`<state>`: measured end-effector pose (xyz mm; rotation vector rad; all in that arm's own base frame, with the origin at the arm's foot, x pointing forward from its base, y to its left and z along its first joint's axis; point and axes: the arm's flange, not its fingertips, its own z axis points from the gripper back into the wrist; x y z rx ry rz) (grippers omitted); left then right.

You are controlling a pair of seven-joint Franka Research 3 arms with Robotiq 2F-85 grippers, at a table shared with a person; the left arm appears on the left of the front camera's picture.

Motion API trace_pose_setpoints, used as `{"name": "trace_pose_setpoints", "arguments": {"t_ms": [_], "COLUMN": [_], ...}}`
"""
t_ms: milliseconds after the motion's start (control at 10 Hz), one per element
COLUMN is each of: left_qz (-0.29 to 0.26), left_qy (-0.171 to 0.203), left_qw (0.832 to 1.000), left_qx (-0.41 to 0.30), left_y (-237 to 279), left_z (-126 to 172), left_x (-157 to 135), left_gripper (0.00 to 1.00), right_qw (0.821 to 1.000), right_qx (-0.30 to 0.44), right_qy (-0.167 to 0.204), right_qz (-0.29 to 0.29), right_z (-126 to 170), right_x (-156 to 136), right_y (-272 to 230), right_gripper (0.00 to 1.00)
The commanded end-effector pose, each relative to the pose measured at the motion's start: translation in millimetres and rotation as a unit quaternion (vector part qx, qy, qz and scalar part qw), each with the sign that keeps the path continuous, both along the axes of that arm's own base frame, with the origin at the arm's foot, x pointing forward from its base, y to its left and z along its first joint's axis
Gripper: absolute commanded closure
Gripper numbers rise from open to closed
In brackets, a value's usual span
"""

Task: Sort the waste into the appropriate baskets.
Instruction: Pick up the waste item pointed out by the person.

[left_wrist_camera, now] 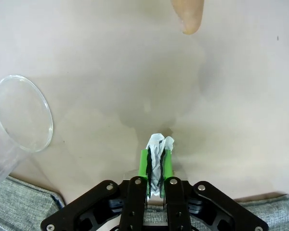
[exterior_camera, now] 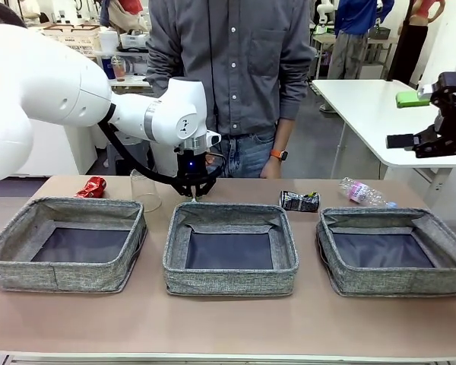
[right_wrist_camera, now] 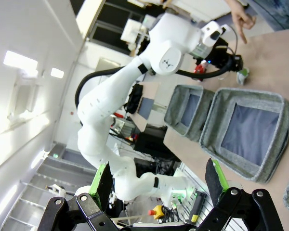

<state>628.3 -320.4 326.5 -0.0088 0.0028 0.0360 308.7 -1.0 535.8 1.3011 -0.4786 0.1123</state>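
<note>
In the left wrist view my left gripper [left_wrist_camera: 155,163] is shut on a crumpled white tissue [left_wrist_camera: 157,144], down at the table just behind the middle basket [exterior_camera: 229,281]. In the front view the left gripper [exterior_camera: 192,192] sits between the clear plastic cup [exterior_camera: 145,192] and a crushed dark-silver can [exterior_camera: 299,201]. A crushed red can [exterior_camera: 92,187] lies behind the left basket [exterior_camera: 61,275]. The clear bottle [exterior_camera: 362,192] lies behind the right basket [exterior_camera: 399,283]. My right gripper [exterior_camera: 405,119] hangs open and empty, high at the right.
A person stands at the far side, a fingertip [left_wrist_camera: 188,17] above the table beyond the tissue. The cup's rim [left_wrist_camera: 24,113] is close to the left of my left gripper. All three baskets have bare dark bottoms. A white table [exterior_camera: 380,106] stands at the back right.
</note>
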Motion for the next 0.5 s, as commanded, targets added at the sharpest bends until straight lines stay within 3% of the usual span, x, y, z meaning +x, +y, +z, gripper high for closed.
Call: {"name": "trace_pose_setpoints", "arguments": {"t_ms": [0, 200, 400], "left_qz": [0.005, 0.013, 0.052], "left_qy": [0.005, 0.004, -0.002], "left_qw": [1.0, 1.0, 0.999], "left_qx": [0.001, -0.002, 0.009], "left_y": [1, 1, -3], "left_z": [-2, 7, 36], "left_x": [2, -4, -32], "left_gripper": [1.0, 1.0, 1.0], "right_qw": [1.0, 1.0, 1.0], "right_qx": [0.008, 0.008, 0.008], "right_qy": [-0.015, -0.015, -0.015], "right_qz": [0.001, 0.001, 0.001], "right_z": [1, 1, 1], "right_x": [4, 4, 4], "right_y": [2, 2, 2], "right_gripper": [0.0, 0.0, 0.0]}}
